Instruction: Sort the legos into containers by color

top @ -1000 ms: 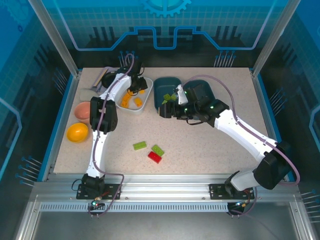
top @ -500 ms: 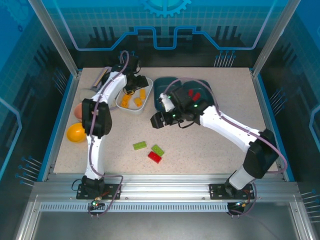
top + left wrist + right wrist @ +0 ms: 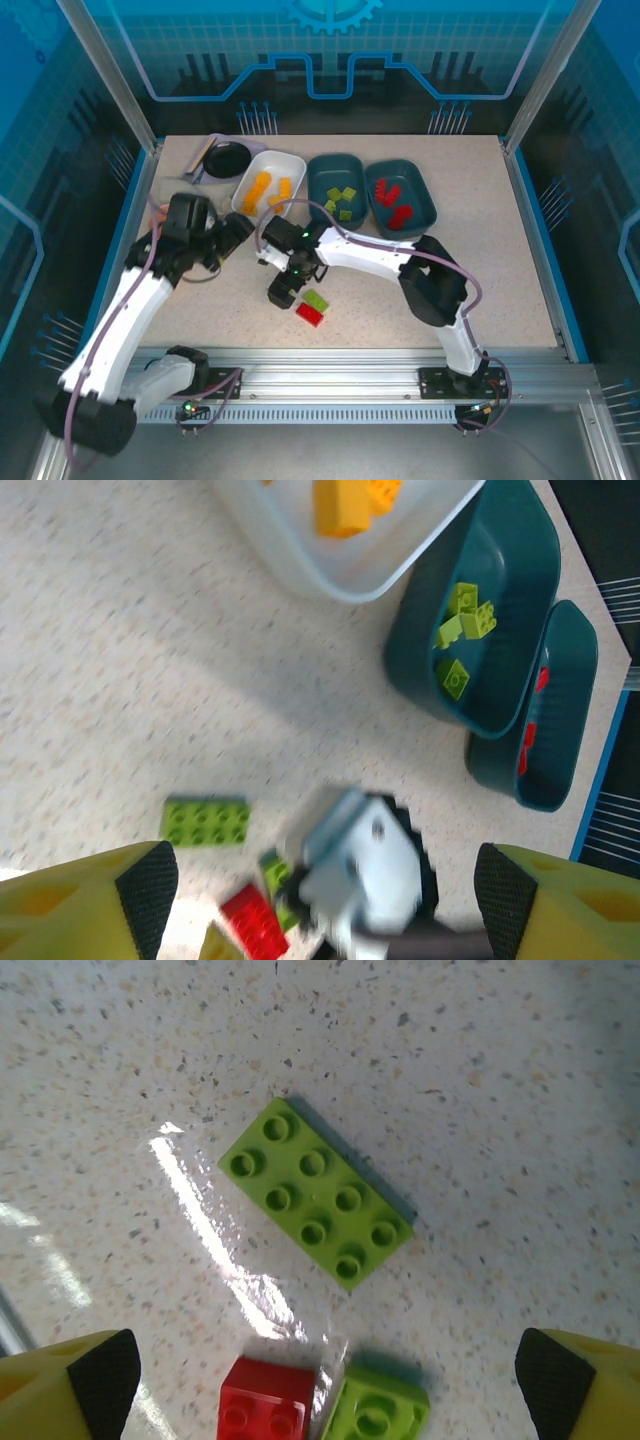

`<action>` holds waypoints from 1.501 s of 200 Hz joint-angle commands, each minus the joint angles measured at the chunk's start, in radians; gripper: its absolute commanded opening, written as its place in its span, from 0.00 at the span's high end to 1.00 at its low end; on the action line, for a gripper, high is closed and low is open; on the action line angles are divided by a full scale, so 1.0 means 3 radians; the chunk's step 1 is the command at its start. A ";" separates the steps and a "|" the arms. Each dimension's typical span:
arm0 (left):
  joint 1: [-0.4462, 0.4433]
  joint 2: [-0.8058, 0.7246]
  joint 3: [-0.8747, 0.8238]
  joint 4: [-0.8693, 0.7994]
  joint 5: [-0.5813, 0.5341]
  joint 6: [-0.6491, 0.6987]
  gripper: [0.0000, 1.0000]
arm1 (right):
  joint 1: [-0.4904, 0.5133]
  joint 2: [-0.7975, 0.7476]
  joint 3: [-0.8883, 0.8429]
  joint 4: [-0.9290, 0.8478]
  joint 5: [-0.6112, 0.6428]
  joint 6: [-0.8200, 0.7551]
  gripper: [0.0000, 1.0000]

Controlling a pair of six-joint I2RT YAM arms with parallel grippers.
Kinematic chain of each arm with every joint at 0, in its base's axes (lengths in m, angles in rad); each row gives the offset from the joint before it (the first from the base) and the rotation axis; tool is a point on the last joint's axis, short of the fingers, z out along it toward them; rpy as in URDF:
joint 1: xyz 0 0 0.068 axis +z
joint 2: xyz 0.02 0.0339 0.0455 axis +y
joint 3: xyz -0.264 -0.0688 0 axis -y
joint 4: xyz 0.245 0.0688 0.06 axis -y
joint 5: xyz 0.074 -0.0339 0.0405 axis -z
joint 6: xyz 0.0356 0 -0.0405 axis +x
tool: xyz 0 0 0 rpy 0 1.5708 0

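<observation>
Speckled table (image 3: 500,270) carries 3 loose legos (image 3: 315,1205) near 3 tubs (image 3: 325,172).

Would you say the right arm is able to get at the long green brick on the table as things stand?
Probably yes: the right gripper hangs over the long green brick with its jaws wide open, and the red brick lies clear to one side.

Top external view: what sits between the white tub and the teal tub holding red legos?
In the top external view, the other teal tub, holding green legos, sits between the white tub and the red-lego tub.
</observation>
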 commanded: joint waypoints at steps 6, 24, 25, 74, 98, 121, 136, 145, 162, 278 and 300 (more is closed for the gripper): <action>0.0006 -0.0600 -0.0217 -0.0447 0.0005 -0.0317 0.18 | 0.0169 0.0319 0.0323 -0.0282 0.0440 -0.0191 0.00; 0.0006 -0.0860 -0.0256 -0.0602 -0.0003 -0.0387 0.18 | 0.0186 0.0442 0.0414 -0.0273 0.0477 -0.0166 0.00; 0.0006 -0.0870 -0.0258 -0.0607 -0.0006 -0.0388 0.18 | 0.0186 0.0453 0.0420 -0.0278 0.0476 -0.0165 0.00; 0.0006 -0.1192 -0.0213 -0.0821 -0.0064 -0.0434 0.18 | 0.0134 0.0859 0.0845 -0.0428 0.0685 0.0007 0.08; 0.0006 -0.1201 -0.0198 -0.0841 -0.0058 -0.0433 0.18 | 0.0031 0.1039 0.1083 -0.0553 0.0594 0.0140 0.21; 0.0007 -0.1190 -0.0170 -0.0828 -0.0056 -0.0408 0.18 | -0.0049 0.1142 0.1215 -0.0633 0.0505 0.0235 0.37; 0.0006 -0.1175 -0.0163 -0.0822 -0.0037 -0.0389 0.18 | -0.0085 0.1152 0.1224 -0.0653 0.0485 0.0289 0.45; 0.0006 -0.1173 -0.0172 -0.0818 -0.0023 -0.0390 0.19 | -0.0105 0.1143 0.1201 -0.0655 0.0463 0.0318 0.48; 0.0006 -0.1183 -0.0206 -0.0812 0.0018 -0.0381 0.18 | -0.0131 0.1108 0.1126 -0.0642 0.0426 0.0375 0.55; -0.0139 -0.0821 -0.0678 0.0166 0.0749 -0.0264 0.19 | -0.0696 -0.0016 0.0712 -0.0392 0.0470 0.1114 0.68; -0.0320 -0.0524 -0.0579 0.0372 0.0683 -0.0231 0.19 | -0.0976 -0.0041 0.0773 -0.0416 0.0482 0.1299 0.68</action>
